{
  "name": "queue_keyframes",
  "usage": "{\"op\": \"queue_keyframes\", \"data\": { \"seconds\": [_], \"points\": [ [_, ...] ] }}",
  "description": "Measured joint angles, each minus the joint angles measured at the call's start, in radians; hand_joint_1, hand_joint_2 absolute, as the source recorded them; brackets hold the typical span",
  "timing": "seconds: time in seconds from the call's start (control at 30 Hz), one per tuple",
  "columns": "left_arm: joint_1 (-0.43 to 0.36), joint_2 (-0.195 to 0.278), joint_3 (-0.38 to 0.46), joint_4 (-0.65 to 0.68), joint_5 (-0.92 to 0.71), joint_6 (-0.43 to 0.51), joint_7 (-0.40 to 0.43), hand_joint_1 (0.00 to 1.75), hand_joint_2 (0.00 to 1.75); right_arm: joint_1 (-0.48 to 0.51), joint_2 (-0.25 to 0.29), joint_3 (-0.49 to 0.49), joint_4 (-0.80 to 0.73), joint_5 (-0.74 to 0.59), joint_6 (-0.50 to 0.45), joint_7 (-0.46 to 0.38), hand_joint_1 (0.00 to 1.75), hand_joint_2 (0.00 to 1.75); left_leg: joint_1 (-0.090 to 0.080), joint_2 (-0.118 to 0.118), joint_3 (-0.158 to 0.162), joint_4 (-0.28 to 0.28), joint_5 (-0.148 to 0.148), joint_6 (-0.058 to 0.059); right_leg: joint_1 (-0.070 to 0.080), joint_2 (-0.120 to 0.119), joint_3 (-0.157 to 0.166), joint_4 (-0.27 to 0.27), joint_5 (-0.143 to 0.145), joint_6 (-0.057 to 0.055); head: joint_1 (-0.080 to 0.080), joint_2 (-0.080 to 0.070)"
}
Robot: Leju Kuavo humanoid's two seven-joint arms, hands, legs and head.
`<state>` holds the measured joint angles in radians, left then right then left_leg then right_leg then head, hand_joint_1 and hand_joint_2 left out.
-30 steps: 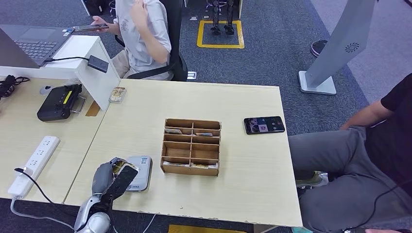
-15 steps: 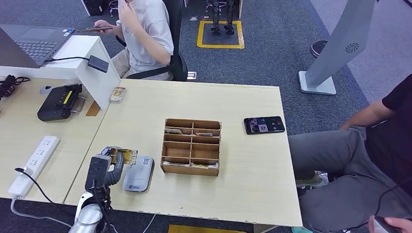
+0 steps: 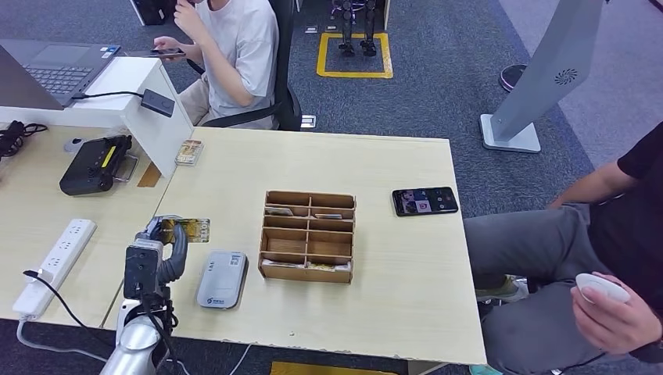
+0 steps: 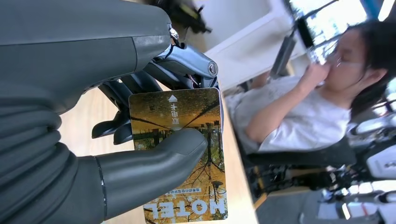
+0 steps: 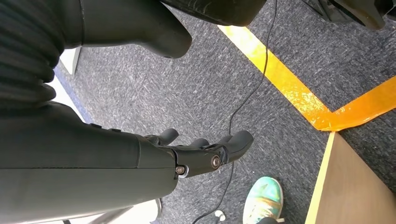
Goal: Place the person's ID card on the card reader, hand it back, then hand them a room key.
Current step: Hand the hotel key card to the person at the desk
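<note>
Plainly, your left hand (image 3: 160, 248) pinched the hotel card (image 4: 180, 154); you needed a firm pinch, carrying it toward the person (image 3: 625, 234).

Bare tabletop (image 3: 234, 168) lies open beyond the wooden organizer (image 3: 308, 236).

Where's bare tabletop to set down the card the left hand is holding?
The left hand holds the gold HOTEL card above the light wooden table. Bare patches: the far stretch between the small card deck and the black smartphone, and the near right corner. Crowded: the grey card reader sits close beside the wooden compartment box.
</note>
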<state>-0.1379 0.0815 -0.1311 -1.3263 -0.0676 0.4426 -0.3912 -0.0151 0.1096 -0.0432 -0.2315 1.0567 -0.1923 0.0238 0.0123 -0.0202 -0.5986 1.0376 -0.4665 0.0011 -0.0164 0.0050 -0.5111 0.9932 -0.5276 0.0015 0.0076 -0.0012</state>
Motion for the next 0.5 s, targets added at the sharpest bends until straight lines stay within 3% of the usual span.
{"op": "queue_keyframes", "data": {
  "seconds": [0.13,0.4,0.5],
  "points": [
    [-0.045,0.003,0.008,-0.022,-0.067,0.062,-0.038,1.75,1.75,0.0,-0.004,0.023,-0.009,-0.002,0.016,0.0,0.0,1.75,0.0,-0.001,0.0,0.0,0.001,0.0,0.0,0.0,0.0,0.0,0.0,0.0,0.0,0.0],
    [-0.137,0.029,0.006,-0.041,-0.215,0.102,-0.036,1.75,1.75,0.0,-0.014,0.076,-0.03,-0.014,0.037,0.0,0.0,1.75,0.0,0.0,0.0,0.0,0.001,-0.001,0.0,0.0,0.0,0.001,0.001,-0.001,0.0,0.0],
    [-0.16,0.04,-0.006,-0.041,-0.341,0.159,-0.046,1.75,1.75,-0.002,-0.018,0.098,-0.037,-0.02,0.052,0.0,0.0,1.75,0.0,0.0,0.0,0.0,0.001,-0.001,0.0,0.0,-0.001,0.001,0.001,-0.001,0.0,0.0]
  ]
}}
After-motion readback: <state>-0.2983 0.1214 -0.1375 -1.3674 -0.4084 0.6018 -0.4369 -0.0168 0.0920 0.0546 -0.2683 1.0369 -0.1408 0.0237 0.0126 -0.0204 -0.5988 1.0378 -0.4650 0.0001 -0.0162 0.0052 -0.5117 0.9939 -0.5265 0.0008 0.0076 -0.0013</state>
